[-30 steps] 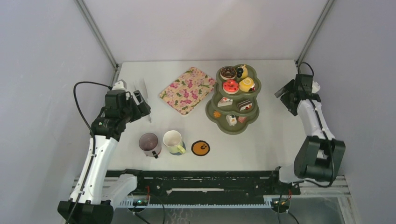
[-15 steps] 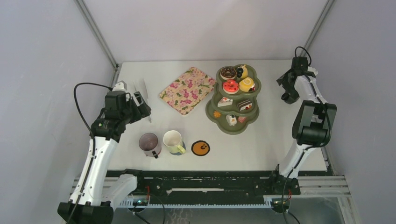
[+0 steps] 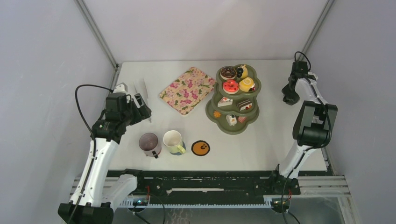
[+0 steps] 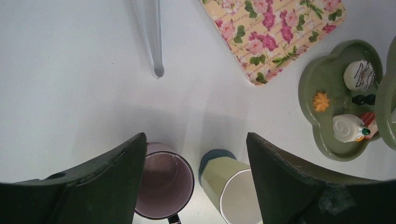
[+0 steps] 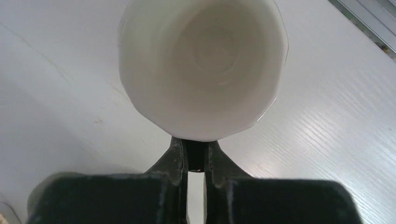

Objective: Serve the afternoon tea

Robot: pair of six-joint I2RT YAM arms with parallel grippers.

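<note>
Right tool (image 5: 196,161) pinched tight on the near side of a white-lined, faceted-rim mug (image 5: 203,65) at the table's (image 5: 327,140) far right. Only the wrist view shows it; overhead, the arm hides the mug. Left tool (image 4: 196,182) gapes wide over a purple-lined mug (image 4: 163,182).

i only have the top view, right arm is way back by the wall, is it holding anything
Observer: Yes. The right wrist view shows the right gripper shut on the black handle of a white-lined mug.
Operator: anything inside that mug
Observer: No, its inside looks bare.
Operator: left one open or shut
Observer: The left gripper is open, jaws wide apart with nothing between them, above the purple-lined mug and the green mug.
</note>
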